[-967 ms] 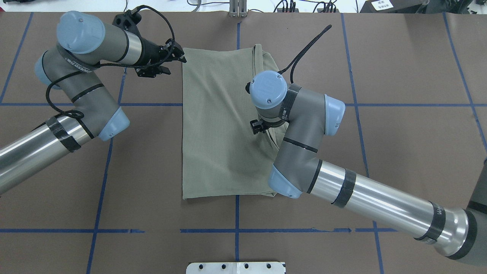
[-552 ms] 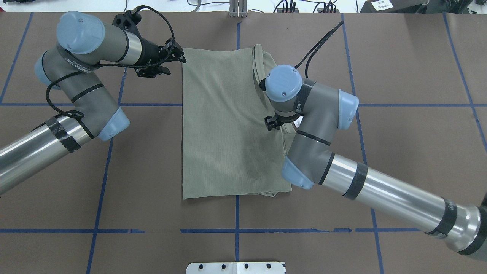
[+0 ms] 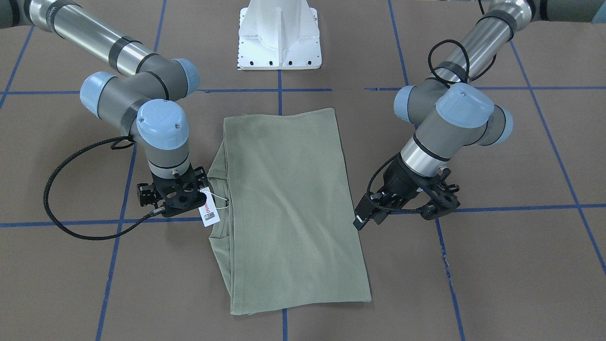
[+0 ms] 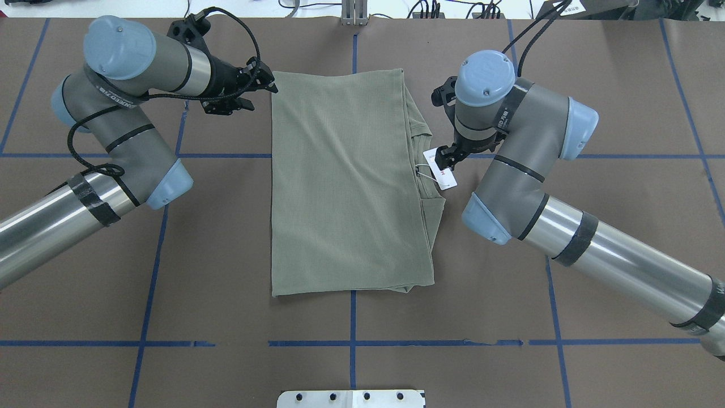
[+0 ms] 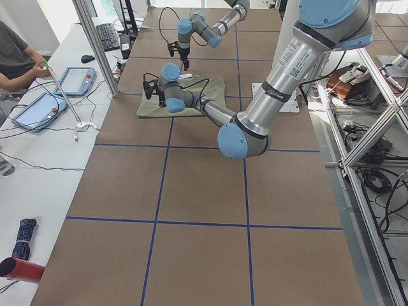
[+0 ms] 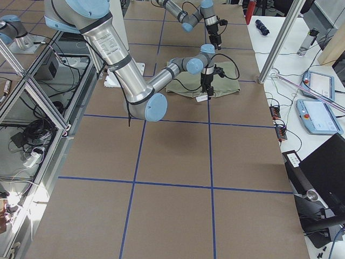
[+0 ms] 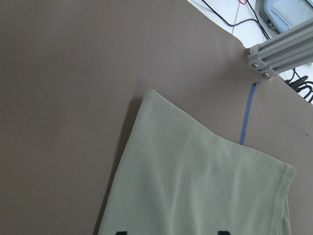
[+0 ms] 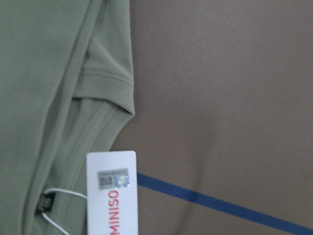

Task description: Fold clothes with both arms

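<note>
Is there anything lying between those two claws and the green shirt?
Only the shirt's white tag does. The left gripper hangs beside the shirt's far corner over bare table; the right gripper hangs above the white hang tag at the collar edge.

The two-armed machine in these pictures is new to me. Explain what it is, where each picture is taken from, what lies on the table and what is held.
It is a robot: a left arm and a right arm, each ending in a two-finger gripper. The pictures come from cameras above, across the table, at both table ends and on each wrist. On the table lies a green shirt, folded into a long rectangle, with a white tag beside its collar. The left gripper is open beside a far corner of the shirt. The right gripper hangs over the tag; it is open.
</note>
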Motion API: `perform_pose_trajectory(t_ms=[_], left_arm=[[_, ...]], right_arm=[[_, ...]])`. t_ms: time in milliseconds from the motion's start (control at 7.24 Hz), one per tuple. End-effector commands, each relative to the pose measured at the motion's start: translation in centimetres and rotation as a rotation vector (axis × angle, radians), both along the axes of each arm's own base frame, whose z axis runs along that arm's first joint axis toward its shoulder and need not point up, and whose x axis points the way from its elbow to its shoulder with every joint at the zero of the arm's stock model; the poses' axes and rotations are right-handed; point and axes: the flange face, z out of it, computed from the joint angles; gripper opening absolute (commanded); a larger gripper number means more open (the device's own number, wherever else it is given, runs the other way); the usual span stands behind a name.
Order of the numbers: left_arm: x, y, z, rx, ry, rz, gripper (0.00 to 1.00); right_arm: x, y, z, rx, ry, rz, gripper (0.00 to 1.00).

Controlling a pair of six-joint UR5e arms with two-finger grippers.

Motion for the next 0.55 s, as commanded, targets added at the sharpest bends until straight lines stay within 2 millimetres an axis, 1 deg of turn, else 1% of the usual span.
perform_pose_trajectory(t_ms=[0, 138, 276, 414], left_arm=[[-0.9, 0.9, -0.2, 0.013, 0.012, -0.001, 0.69], [-1.5, 1.7, 0.2, 0.016, 0.015, 0.002, 0.69], [-1.6, 1.8, 0.3, 0.016, 0.015, 0.002, 0.69], [-1.7, 1.9, 0.2, 0.019, 0.017, 0.002, 0.69]], right_arm=[[-3.2, 3.6, -3.4, -0.109, -0.163, 0.213, 1.00], [-4.4, 8.0, -4.7, -0.202, -0.242, 0.344, 1.00], [-5.5, 11.2, -5.0, -0.238, -0.271, 0.456, 1.00], [-6.0, 14.8, -4.9, -0.298, -0.305, 0.541, 0.99]])
